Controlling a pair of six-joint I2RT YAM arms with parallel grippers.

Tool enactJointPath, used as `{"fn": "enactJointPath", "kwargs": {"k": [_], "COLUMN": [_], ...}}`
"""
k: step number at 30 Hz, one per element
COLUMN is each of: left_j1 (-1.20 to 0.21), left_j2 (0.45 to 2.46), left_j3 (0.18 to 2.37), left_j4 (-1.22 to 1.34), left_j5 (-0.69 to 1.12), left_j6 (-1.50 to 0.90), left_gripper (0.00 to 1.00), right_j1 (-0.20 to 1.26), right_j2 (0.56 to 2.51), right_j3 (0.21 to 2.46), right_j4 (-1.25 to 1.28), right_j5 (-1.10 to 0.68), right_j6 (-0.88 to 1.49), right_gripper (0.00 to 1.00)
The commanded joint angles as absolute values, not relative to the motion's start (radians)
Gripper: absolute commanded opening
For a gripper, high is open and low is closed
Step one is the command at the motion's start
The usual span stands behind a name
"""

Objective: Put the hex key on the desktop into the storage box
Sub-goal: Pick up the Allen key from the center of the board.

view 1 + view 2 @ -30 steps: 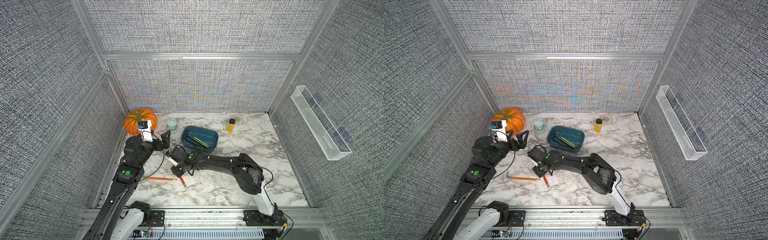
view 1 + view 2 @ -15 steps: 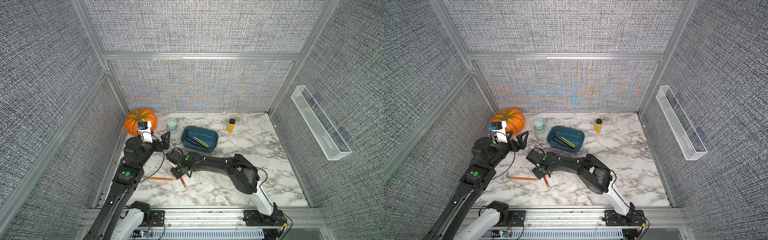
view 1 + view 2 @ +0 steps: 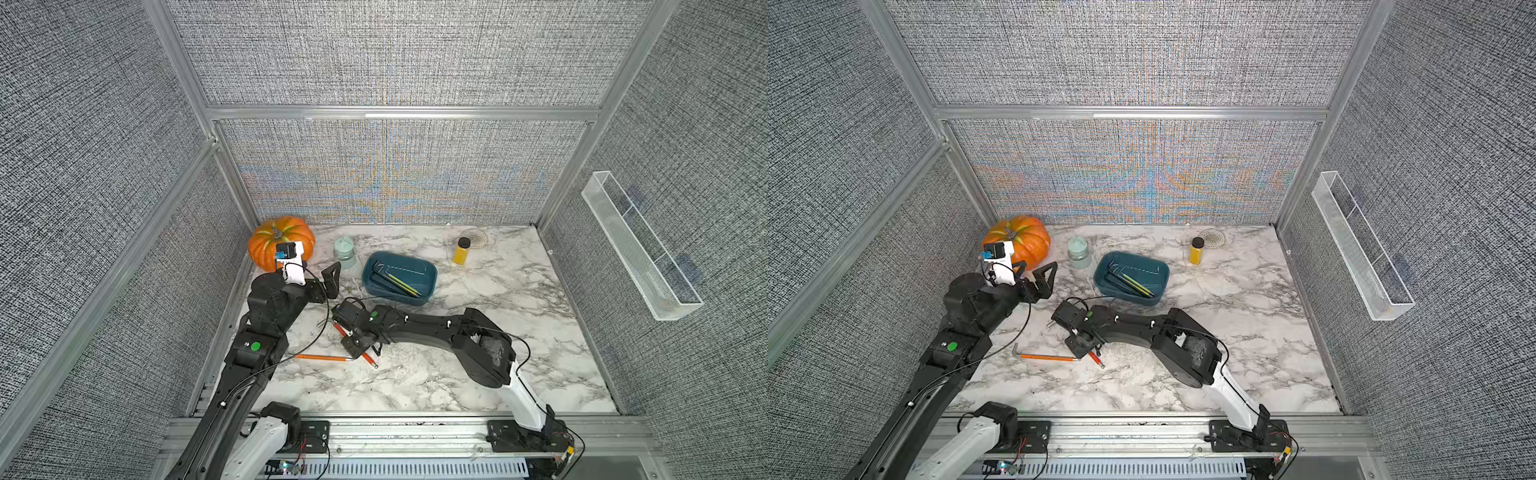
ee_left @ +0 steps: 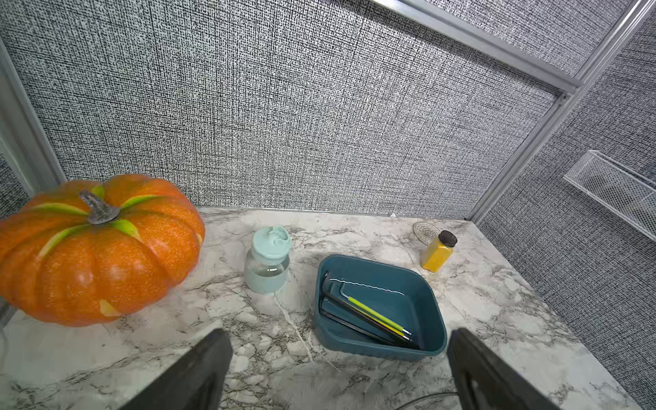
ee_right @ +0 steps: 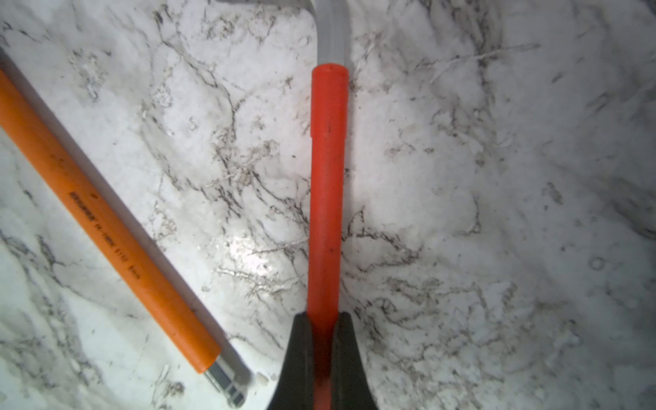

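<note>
One red-sleeved metal hex key [image 5: 326,195], clamped in right hand [image 5: 322,317]: lift straight off marble bench [image 3: 415,386], carry level to teal plastic storage box [image 3: 430,286].

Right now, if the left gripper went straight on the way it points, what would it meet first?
Probably the storage box, centred ahead of the left gripper; depth is unclear.

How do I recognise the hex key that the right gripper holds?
On the marble table, look in front of the teal storage box. There the right gripper is shut on the red-sleeved hex key. The orange-sleeved hex key beside it lies free.
</note>
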State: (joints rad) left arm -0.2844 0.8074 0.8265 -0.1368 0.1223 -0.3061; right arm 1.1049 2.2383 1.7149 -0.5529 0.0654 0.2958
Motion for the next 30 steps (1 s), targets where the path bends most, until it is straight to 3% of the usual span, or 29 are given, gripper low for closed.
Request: {"fn": "enactJointPath", "kwargs": {"k": [1, 19, 30], "left_j1": [-0.284, -0.284, -0.284], "left_j2": [0.816, 0.825, 0.827], "left_j3": [0.84, 0.87, 0.865], "left_j4": [-0.124, -0.144, -0.143], "left_j5": [0.119, 0.14, 0.144], "left_j6": [-0.298, -0.327, -0.327], "left_gripper": [1.0, 1.0, 1.0], "right_j1": [1.104, 0.944, 0.764], "right_j2": [2.237, 2.0, 1.966], "right_j3": [1.714, 1.626, 1.713], "right_j4": [-0.593, -0.587, -0.655], "right_j5": [0.082, 0.197, 0.242], "right_j6": [0.292, 0.15, -0.031], "right_gripper": [0.0, 0.0, 0.0]}}
